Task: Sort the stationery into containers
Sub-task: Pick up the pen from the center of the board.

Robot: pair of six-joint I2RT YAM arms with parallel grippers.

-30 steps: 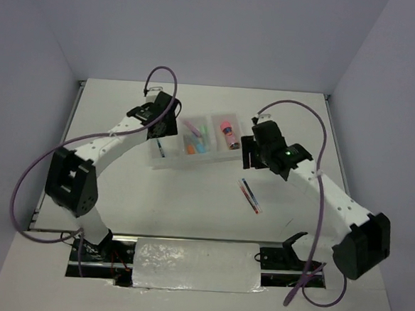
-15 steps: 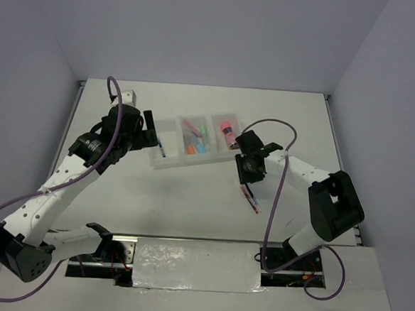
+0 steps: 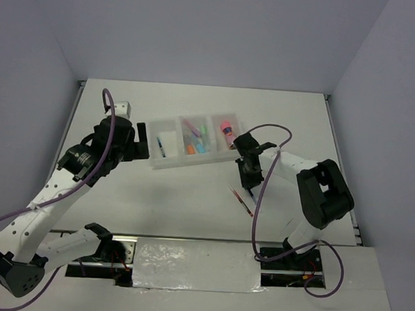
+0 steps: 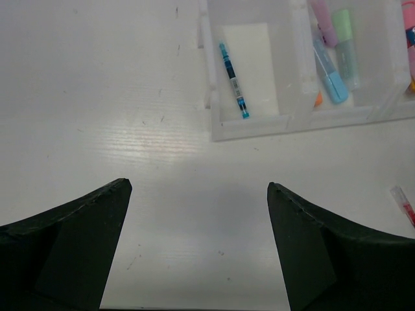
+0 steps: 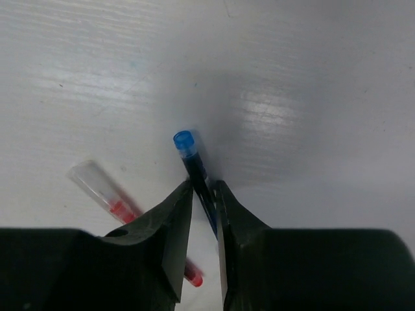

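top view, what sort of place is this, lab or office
Probably a robot lab test cell: two arms bolted to a white table, bare walls closing it in, and a divided tray of pens.

**Left arm backs off the tray, right arm drops onto the pens**

We see the left gripper [image 3: 143,142], which hung over the left compartment of the tray [image 3: 189,162] a second ago, drawn back to the left of it, clear of the rim, its jaws spread a little wider. The right gripper [image 5: 204,188] has swung from beside the tray's right end down to the table and narrowed its jaws onto the dark blue pen [image 5: 190,150]. The red pen [image 5: 117,206] beside it has slid slightly leftward.
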